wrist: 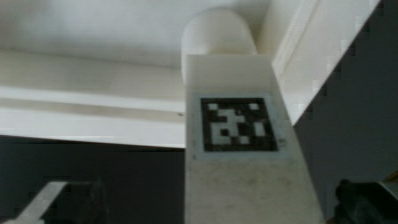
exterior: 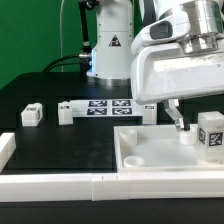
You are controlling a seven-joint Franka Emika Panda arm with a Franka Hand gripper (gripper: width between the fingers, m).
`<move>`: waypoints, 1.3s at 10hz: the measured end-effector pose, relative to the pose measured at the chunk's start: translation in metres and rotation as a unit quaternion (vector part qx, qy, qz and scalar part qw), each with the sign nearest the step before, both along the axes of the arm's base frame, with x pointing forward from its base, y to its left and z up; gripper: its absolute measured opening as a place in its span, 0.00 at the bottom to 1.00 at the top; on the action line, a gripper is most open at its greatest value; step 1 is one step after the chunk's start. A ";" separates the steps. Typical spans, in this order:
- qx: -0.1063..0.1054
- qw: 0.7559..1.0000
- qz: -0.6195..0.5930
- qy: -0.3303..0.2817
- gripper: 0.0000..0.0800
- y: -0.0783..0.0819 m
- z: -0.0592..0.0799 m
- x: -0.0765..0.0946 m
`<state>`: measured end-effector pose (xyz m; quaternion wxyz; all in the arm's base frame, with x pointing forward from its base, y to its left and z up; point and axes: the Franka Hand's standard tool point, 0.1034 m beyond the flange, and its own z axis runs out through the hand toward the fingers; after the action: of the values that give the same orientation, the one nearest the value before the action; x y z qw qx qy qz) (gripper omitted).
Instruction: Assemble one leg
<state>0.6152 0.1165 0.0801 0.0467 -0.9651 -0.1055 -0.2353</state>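
Count, exterior view: I saw four small white plastic cuboid legs, each with a black-and-white square tag. One leg (exterior: 30, 115) lay far to the exterior view's left. A second (exterior: 67, 110) and a third lay just beside the thin flat white marker board (exterior: 108, 106). The fourth leg (exterior: 212, 135) stood upright at the exterior view's right edge, over the large white square tray (exterior: 150, 160) with the raised rim. There was one tray and one marker board on the black table (exterior: 60, 145), with white rails (exterior: 60, 185) along its near edge. A small white shape by the fingertips was a short round cylinder.

Leg versus jaws: the two-finger gripper (exterior: 182, 127) straddled the fourth leg, with the leg between its open fingers, low over the tray. In the wrist view this leg (wrist: 237, 125) ran up the middle of the picture, tag facing the camera. The fingers (wrist: 54, 203) sat spread wide to either side, with a dark gap on at least one side. The jaws were parted and were clasping nothing.

Arm pose: the white Panda arm (exterior: 175, 65) reached in from above, with the wrist pointing down into the tray.
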 end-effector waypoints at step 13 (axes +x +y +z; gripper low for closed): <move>0.015 0.979 -0.047 0.198 0.81 0.008 0.000 0.000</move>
<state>0.6153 0.1244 0.0806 0.0701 -0.9956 -0.0455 -0.0432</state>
